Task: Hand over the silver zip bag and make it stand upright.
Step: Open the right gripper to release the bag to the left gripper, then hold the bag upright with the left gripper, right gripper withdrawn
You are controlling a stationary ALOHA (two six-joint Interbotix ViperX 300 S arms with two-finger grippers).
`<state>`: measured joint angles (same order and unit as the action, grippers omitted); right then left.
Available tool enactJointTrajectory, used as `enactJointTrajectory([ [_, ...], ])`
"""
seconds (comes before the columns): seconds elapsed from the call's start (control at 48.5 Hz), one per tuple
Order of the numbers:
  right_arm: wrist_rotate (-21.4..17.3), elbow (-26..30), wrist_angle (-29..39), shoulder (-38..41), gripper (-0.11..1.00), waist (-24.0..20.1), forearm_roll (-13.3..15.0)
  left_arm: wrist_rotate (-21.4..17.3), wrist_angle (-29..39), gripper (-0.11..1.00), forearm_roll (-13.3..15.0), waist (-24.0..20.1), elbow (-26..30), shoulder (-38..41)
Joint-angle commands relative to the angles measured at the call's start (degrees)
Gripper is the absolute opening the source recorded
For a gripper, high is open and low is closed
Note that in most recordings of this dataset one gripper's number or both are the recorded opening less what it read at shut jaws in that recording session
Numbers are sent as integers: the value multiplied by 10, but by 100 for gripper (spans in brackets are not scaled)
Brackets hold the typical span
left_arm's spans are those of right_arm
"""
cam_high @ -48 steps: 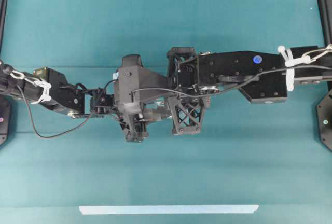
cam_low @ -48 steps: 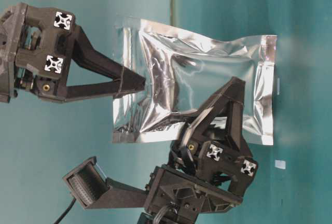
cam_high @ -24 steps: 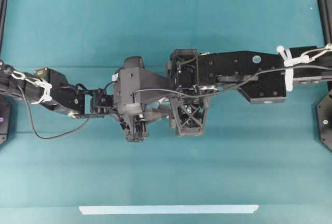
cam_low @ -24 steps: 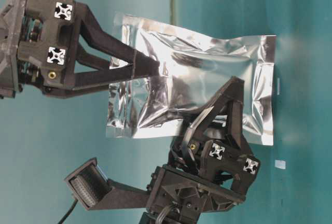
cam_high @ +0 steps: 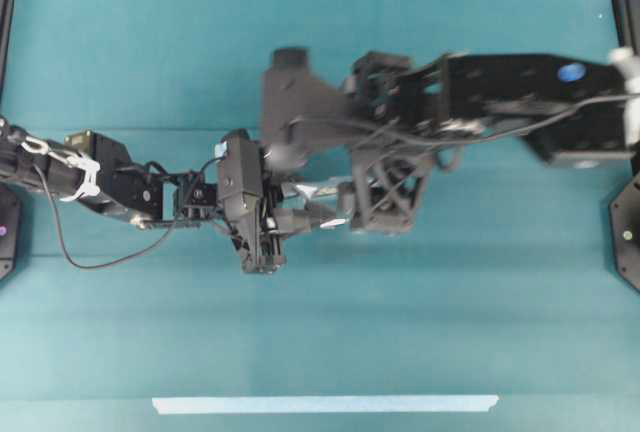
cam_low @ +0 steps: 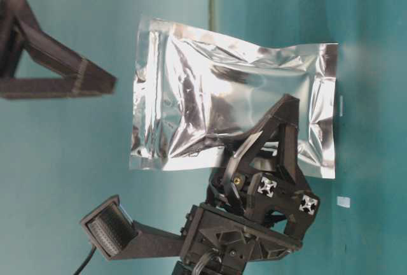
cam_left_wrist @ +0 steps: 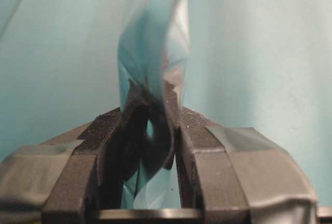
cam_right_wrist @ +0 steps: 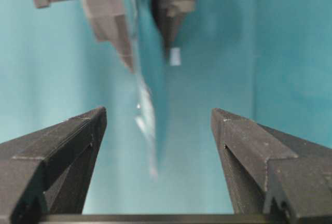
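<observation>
Silver zip bag (cam_low: 232, 112) pinched in left claw (cam_low: 270, 141), off the table. Right claw (cam_right_wrist: 158, 117) spread wide, empty, apart from bag.

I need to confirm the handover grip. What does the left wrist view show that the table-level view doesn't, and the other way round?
Only the left wrist view shows the left gripper shut on the silver zip bag, seen edge-on between its fingers. Only the table-level view shows the bag's broad crinkled face and the right gripper off to the side, apart from the bag. Both show the left gripper holding the bag.
</observation>
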<state>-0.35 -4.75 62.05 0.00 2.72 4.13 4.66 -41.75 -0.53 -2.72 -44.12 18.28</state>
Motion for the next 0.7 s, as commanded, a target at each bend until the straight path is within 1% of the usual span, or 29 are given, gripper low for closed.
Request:
enactJointTrajectory([
  [0.0, -9, -13, -14, -35, 86, 5, 2, -4, -2, 27, -1, 4, 2, -2],
  [0.124, -11, -35, -23, -58, 86, 7, 2, -10, -1, 27, -1, 8, 2, -2],
  [0.268, -12, -47, -30, -70, 86, 4, 1, -11, -1, 27, -1, 9, 1, -1],
  [0.681, -7, -53, -32, -80, 86, -3, 1, -11, 4, 27, -1, 9, 1, -2],
])
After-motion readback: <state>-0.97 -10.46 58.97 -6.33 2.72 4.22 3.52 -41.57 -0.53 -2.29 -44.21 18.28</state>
